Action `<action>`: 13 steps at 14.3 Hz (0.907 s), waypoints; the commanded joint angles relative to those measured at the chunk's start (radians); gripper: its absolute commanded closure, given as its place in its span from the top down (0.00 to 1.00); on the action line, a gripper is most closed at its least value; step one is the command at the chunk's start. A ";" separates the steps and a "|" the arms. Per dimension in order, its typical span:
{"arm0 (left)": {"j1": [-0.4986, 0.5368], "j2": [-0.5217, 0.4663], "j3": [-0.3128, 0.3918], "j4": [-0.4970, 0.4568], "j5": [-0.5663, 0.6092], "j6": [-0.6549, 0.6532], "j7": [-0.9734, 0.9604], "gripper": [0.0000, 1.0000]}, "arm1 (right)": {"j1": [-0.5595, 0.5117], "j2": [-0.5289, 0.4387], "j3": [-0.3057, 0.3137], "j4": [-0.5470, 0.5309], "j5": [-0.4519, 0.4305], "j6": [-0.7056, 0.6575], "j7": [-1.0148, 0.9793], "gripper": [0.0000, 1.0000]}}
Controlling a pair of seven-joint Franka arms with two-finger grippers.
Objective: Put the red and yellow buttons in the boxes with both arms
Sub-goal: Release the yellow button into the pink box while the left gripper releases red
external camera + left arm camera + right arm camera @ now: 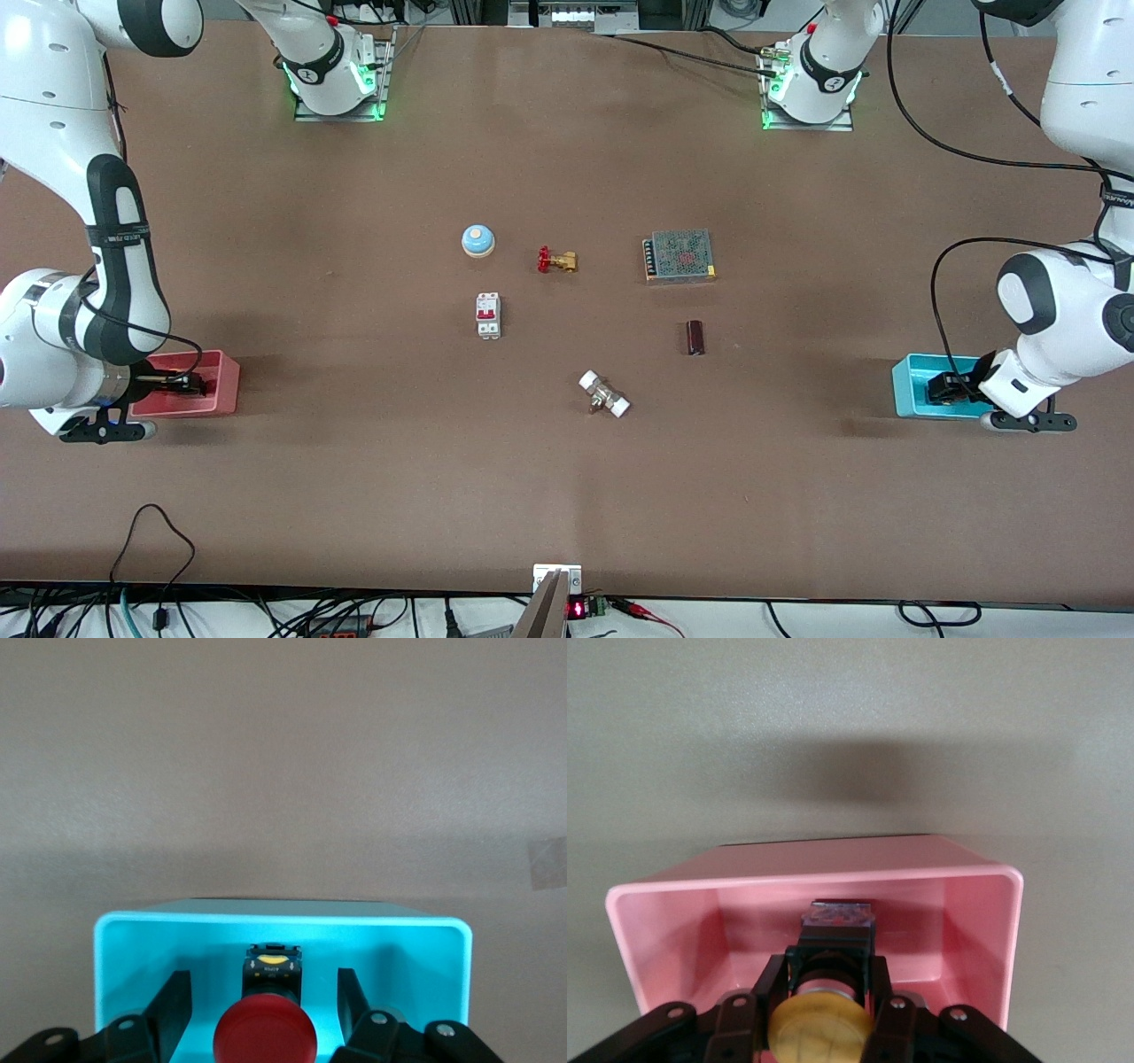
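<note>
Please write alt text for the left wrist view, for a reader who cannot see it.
The left gripper is inside the cyan box, its fingers open on either side of the red button, which sits between them without visible contact. Past the box lies bare brown table.

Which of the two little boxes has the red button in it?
The cyan box, at the left arm's end of the table. The red button sits inside it between the left gripper's open fingers. The pink box has the yellow button, which the right gripper is releasing.
</note>
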State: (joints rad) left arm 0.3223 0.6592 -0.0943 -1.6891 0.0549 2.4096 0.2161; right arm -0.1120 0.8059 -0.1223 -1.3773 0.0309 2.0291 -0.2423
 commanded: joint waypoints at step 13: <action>0.003 -0.165 -0.059 0.284 -0.003 -0.602 0.003 1.00 | 0.003 -0.264 0.026 0.029 0.060 -0.186 -0.009 1.00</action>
State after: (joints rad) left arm 0.3214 0.5630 -0.1287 -1.3957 0.0546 1.8815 0.2173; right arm -0.1096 0.6302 -0.1105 -1.3224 0.0681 1.9020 -0.2420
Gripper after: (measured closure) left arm 0.000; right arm 0.000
